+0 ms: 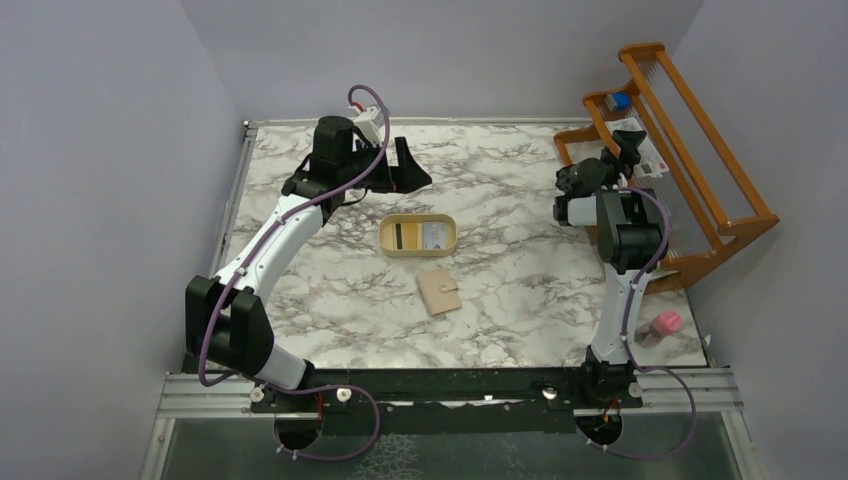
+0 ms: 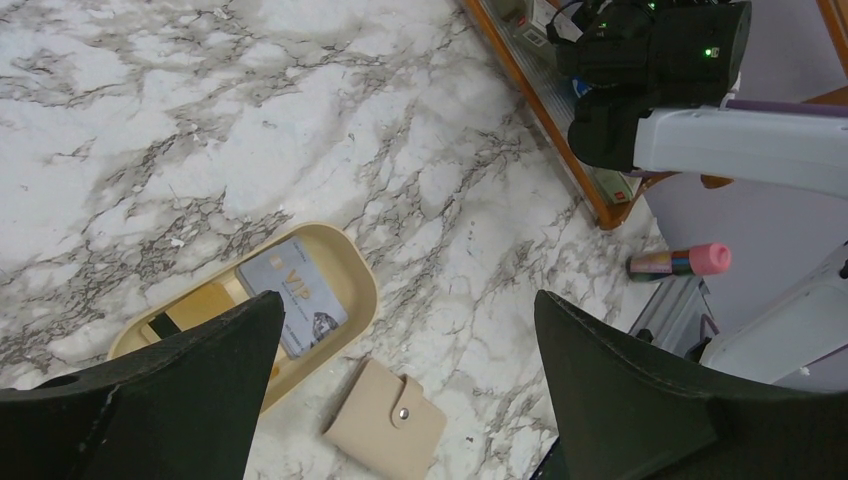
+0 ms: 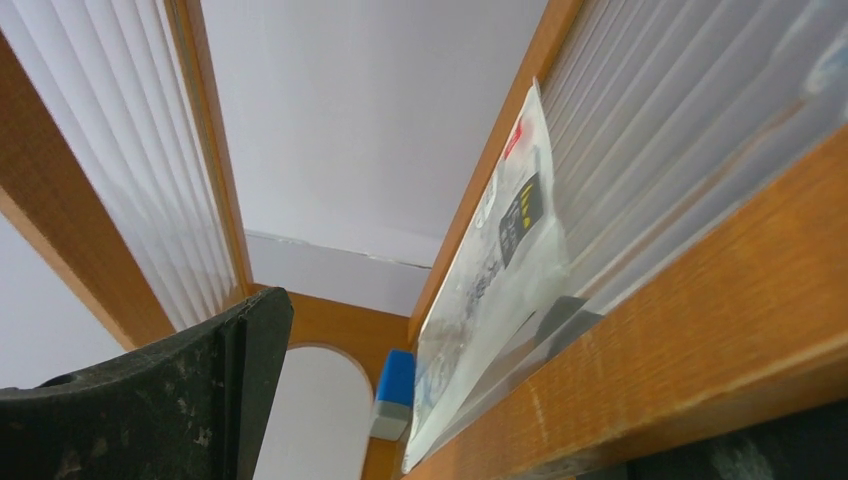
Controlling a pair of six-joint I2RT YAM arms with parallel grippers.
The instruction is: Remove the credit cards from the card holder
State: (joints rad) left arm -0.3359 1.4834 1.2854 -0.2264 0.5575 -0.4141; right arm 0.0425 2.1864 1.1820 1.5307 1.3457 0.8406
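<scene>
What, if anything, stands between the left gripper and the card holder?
Only the cream tray, with cards in it, lies between the left gripper and the closed card holder; the open fingers look raised above it, so it probably blocks nothing.

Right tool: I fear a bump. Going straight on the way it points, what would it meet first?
Likely the wooden rack, close ahead; maybe the plastic packet in it first: depth unclear.

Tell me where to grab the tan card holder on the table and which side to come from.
Probably from straight above: the card holder lies flat and closed on the marble table, snap tab up, apart from the oval tray. Pinch across two opposite edges; its thin, flat shape offers no raised part to hold.
</scene>
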